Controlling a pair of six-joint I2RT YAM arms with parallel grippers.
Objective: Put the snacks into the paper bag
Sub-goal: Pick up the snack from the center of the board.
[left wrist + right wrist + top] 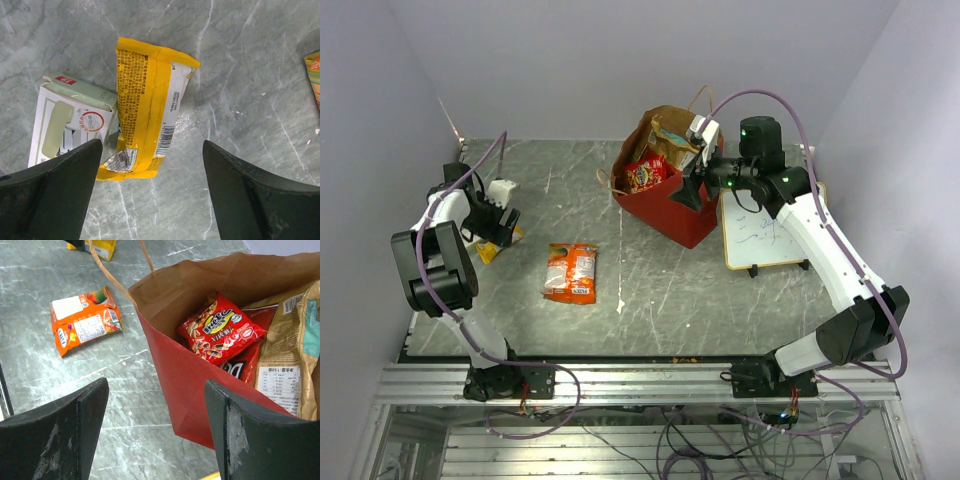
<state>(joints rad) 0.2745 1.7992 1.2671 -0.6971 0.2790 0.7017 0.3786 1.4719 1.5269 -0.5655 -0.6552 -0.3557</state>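
The red paper bag (670, 215) stands upright at the back middle, open, kraft-brown inside. In the right wrist view the bag (195, 380) holds a red snack pack (220, 330), a darker red pack (247, 371) under it and a kraft-brown pouch (287, 355). An orange packet (571, 272) lies flat on the table, also in the right wrist view (82, 320). A yellow packet (145, 107) lies beside a teal-white pack (65, 120) at the far left. My left gripper (152, 200) is open just above the yellow packet. My right gripper (157, 435) is open and empty at the bag's near wall.
A wood-framed whiteboard (760, 235) lies flat right of the bag, under my right arm. The grey marble table (650, 300) ends at a metal rail at the front. White walls close in on the left, back and right.
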